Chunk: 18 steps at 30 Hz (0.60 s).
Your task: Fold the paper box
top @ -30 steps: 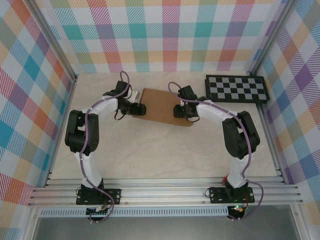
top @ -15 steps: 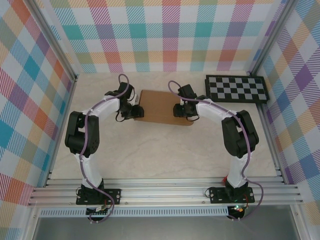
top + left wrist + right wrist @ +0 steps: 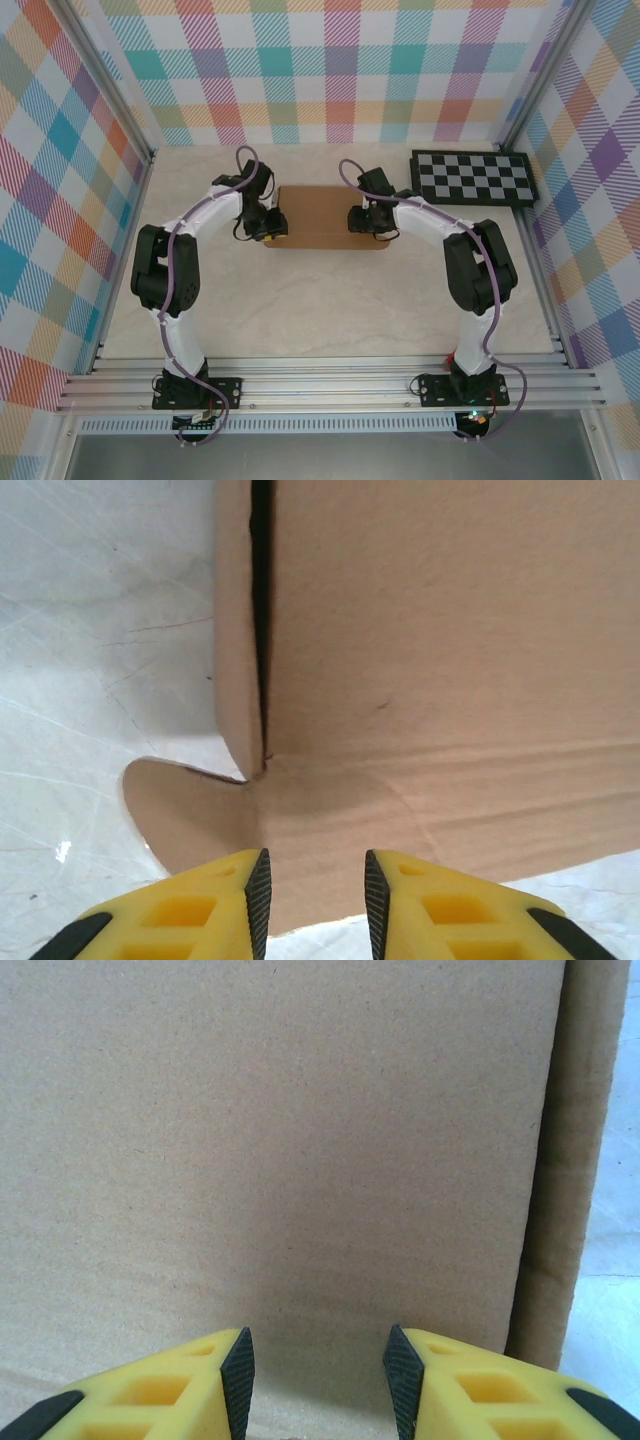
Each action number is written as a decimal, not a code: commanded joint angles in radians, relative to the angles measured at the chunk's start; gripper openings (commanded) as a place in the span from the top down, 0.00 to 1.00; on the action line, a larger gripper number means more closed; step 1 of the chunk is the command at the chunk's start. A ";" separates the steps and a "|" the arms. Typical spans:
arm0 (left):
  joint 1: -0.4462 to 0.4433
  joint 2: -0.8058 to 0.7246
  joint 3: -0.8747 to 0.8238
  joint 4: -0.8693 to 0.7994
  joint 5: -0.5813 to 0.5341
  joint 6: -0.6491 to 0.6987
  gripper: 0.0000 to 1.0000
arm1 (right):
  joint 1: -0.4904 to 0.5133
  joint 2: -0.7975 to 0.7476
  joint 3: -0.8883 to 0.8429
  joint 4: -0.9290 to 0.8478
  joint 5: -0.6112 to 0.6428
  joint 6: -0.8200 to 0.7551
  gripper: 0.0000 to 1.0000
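Paper box (image 3: 325,220) lies under left tool (image 3: 315,885) and right tool (image 3: 318,1365), both slightly open.

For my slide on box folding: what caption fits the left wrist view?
Open left claw over the paper box, beside a slit and a rounded flap.

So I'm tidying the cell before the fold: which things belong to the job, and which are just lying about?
Job:
box
left fingers and right fingers, both over the box

Lying about:
checkerboard panel, apart from the box, to its right on the table
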 commanded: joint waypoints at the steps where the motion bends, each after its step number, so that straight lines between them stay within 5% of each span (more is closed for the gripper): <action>1: -0.012 -0.006 0.043 -0.080 0.044 -0.082 0.65 | -0.003 0.056 0.006 -0.063 -0.024 0.025 0.57; 6: -0.016 -0.017 0.068 -0.099 0.043 -0.094 0.64 | -0.002 0.063 0.004 -0.062 -0.023 0.026 0.57; 10: -0.005 -0.028 0.130 -0.139 -0.138 0.118 0.36 | -0.002 0.060 -0.004 -0.056 -0.024 0.021 0.57; 14: 0.028 0.015 0.093 -0.039 -0.043 0.319 0.33 | -0.003 0.056 -0.004 -0.056 -0.025 0.011 0.57; 18: 0.028 0.007 -0.014 0.096 0.007 0.370 0.32 | -0.003 0.055 0.003 -0.064 -0.024 0.003 0.56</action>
